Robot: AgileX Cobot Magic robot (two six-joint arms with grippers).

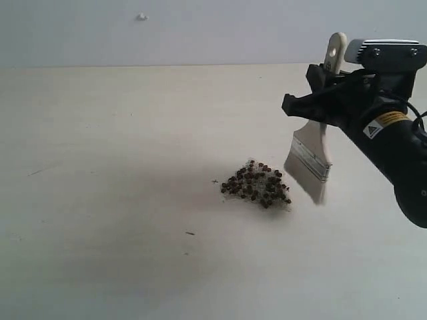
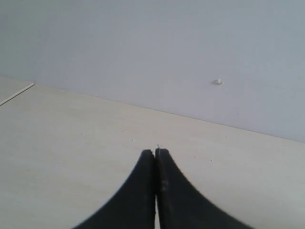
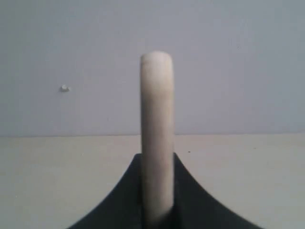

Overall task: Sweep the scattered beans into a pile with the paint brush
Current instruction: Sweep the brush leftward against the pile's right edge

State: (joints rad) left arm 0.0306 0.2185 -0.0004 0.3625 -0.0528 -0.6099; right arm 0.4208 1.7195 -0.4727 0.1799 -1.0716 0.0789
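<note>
The beans lie gathered as one small pile [image 1: 257, 185] of dark-brown beans with whitish crumbs on the pale table, right of centre. The paint brush [image 1: 311, 157] hangs just right of the pile, bristles down and lifted off the table, handle end up. My right gripper [image 1: 319, 100] is shut on the wooden handle [image 3: 157, 138], which stands up between the two black fingers in the right wrist view. My left gripper [image 2: 155, 152] is shut with nothing in it, over bare table; it does not show in the exterior view.
The pale table [image 1: 120, 200] runs back to a grey wall [image 1: 200, 30] carrying a small white speck [image 1: 141, 17]. A stray dark fleck [image 1: 190, 233] lies in front of the pile. The right arm's black body [image 1: 400, 160] fills the right edge.
</note>
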